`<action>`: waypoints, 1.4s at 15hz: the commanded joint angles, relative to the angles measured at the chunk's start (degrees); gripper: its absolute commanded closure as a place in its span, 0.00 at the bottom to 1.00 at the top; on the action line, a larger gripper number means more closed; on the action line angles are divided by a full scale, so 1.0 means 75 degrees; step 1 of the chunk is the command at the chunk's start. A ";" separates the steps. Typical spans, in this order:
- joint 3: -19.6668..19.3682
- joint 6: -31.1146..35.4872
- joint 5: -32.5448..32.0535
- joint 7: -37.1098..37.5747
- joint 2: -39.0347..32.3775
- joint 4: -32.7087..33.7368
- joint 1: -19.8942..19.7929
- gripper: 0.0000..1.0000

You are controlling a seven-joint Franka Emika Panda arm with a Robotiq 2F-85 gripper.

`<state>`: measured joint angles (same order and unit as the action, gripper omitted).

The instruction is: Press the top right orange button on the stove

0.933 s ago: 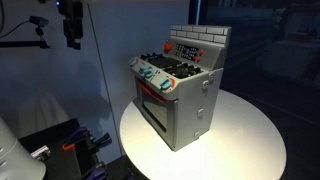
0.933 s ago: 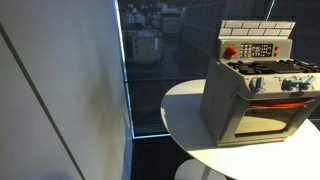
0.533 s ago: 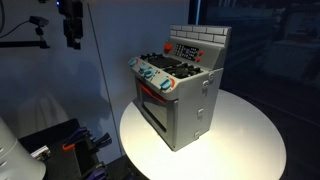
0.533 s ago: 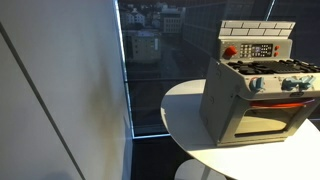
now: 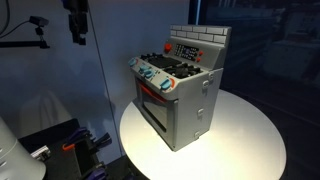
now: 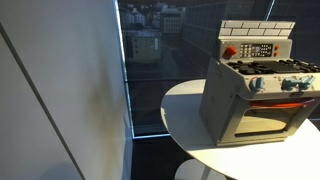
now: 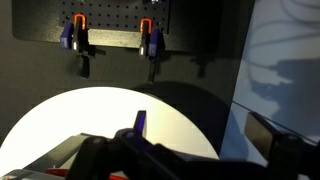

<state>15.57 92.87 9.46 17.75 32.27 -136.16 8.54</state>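
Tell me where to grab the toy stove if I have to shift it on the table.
Probably the brick-patterned back panel. It is a thin upright slab rising above the stove, whose boxy body looks too wide to span. Come straight down from above, with the jaws across the panel's thickness.
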 commanded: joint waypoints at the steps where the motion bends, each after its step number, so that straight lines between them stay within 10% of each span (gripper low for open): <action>1: -0.0233 -0.0072 -0.0265 0.0148 -0.0057 0.0417 -0.0283 0.00; 21: -0.1113 0.2071 -0.1806 0.1028 -0.1271 0.0913 -0.1679 0.00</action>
<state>7.30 108.93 -2.97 23.09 23.51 -131.13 -4.22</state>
